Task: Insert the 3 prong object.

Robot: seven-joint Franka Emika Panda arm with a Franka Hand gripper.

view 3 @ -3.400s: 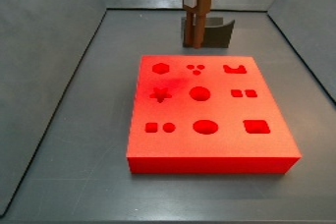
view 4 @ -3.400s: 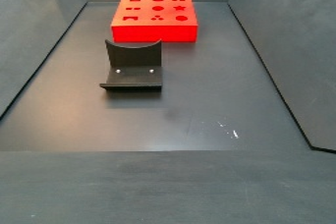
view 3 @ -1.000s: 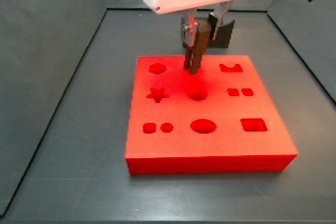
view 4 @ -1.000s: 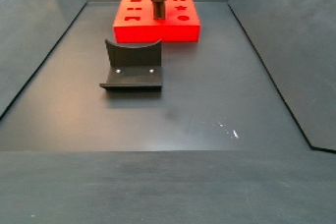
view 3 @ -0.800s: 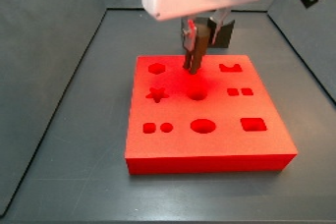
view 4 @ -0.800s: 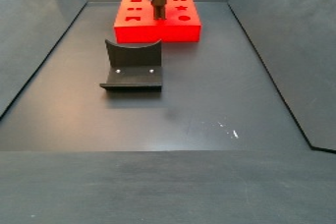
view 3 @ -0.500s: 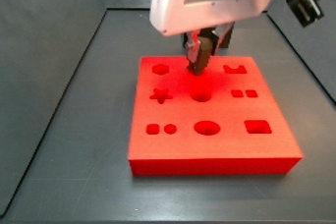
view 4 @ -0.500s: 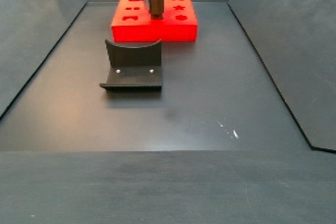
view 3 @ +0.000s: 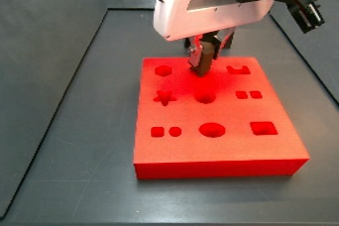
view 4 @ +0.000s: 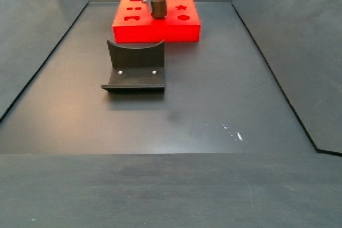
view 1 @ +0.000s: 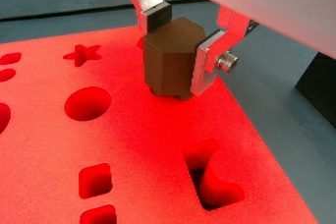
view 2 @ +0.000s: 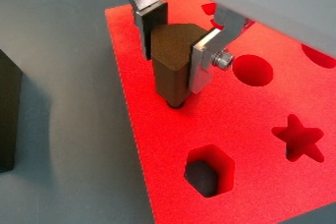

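My gripper (view 3: 203, 50) is shut on the 3 prong object (view 1: 168, 63), a slim brown peg piece held upright between the silver fingers (view 1: 209, 55). It also shows in a wrist view (view 2: 170, 69) and a side view (view 3: 203, 59). Its lower end meets the top of the flat red board (view 3: 219, 131) near the board's far edge, between the hexagon hole (view 2: 205, 170) and the notched hole (view 2: 252, 70). Only short prong tips show under it. In a side view the gripper (view 4: 156, 2) stands over the red board (view 4: 158, 27).
The dark fixture (view 4: 135, 67) stands on the grey floor in front of the board and shows as a dark block (view 2: 7, 110) in a wrist view. The board has star (view 2: 298, 136), round (view 1: 86, 103) and other shaped holes. Grey walls ring the floor.
The gripper has come down with the brown piece, so its lower end now reaches the board's top. The white wrist body fills more of the side view. The board looks nudged slightly right.
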